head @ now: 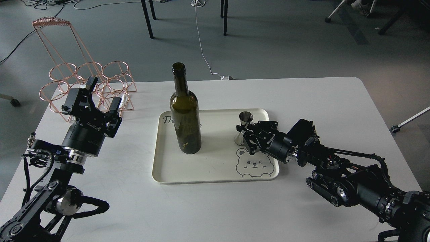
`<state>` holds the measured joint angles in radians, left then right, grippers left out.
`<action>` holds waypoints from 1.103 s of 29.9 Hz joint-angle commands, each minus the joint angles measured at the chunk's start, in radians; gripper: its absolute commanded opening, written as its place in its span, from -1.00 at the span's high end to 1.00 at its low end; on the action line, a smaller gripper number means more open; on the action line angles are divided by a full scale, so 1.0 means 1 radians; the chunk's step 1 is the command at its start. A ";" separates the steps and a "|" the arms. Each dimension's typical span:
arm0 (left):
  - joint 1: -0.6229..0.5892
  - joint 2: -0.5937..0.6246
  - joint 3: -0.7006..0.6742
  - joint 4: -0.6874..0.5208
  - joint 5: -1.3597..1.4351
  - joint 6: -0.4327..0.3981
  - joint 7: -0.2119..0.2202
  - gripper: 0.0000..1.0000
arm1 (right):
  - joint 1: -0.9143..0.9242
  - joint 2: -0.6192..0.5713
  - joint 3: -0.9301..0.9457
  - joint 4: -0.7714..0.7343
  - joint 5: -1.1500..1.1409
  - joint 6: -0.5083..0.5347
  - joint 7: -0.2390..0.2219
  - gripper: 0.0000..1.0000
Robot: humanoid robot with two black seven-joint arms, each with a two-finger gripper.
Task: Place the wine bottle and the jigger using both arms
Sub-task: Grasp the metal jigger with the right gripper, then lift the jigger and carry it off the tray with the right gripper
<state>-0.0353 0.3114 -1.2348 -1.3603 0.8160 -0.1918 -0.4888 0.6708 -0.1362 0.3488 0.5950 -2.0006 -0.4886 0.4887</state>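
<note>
The dark olive-green wine bottle (185,114) stands upright on the left part of a cream tray (215,161). The small steel jigger (245,118) stands upright on the tray's right part. My right gripper (243,131) comes in from the right, and its fingers are closed around the jigger's narrow waist and lower cone. My left gripper (102,95) is open and empty. It points up and away over the table's left side, well left of the bottle and just in front of a wire rack.
A copper wire bottle rack (84,80) stands at the table's back left corner, right behind my left gripper. The tray has a bear drawing at its front right. The white table (319,101) extends to the right and front of the tray.
</note>
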 commanded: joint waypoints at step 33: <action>-0.006 0.000 0.003 -0.013 0.000 0.000 0.000 -0.96 | -0.119 -0.330 0.108 -0.015 0.284 0.000 0.000 0.54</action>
<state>-0.0399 0.3106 -1.2317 -1.3732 0.8160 -0.1917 -0.4887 0.5581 -0.4726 0.4567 0.6162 -1.7165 -0.4886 0.4887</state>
